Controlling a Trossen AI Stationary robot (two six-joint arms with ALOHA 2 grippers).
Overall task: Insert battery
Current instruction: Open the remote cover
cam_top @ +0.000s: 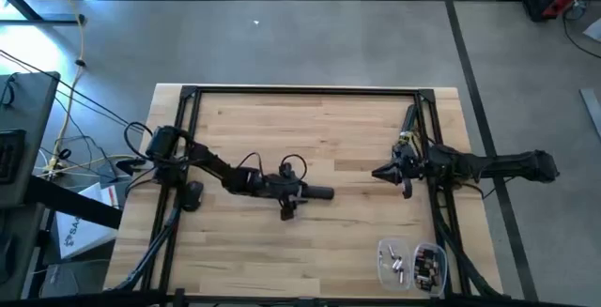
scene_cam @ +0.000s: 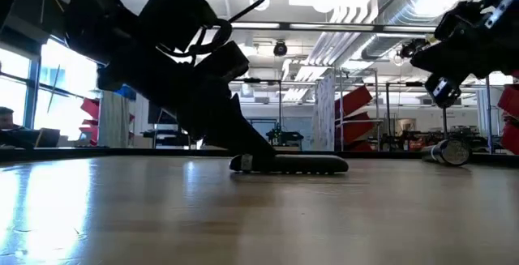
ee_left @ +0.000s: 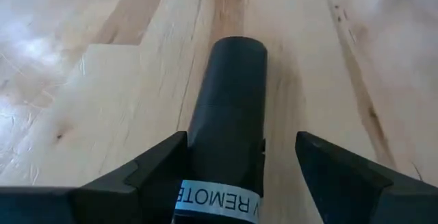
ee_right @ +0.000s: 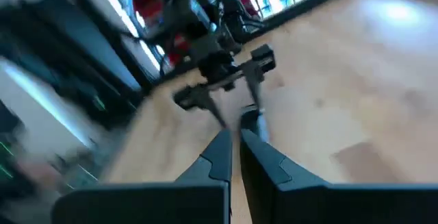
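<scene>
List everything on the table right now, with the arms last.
remote: one, black, flat on the table near the middle, between the left jaws.
trays: two, clear, side by side, at the table's near right edge, holding small items too small to tell apart.
table: one, light wood with a black frame.
left gripper: one, dark, low at the table's middle, jaws open around the remote's end.
right gripper: one, dark, raised over the table's right side, jaws closed, nothing visible between them.
</scene>
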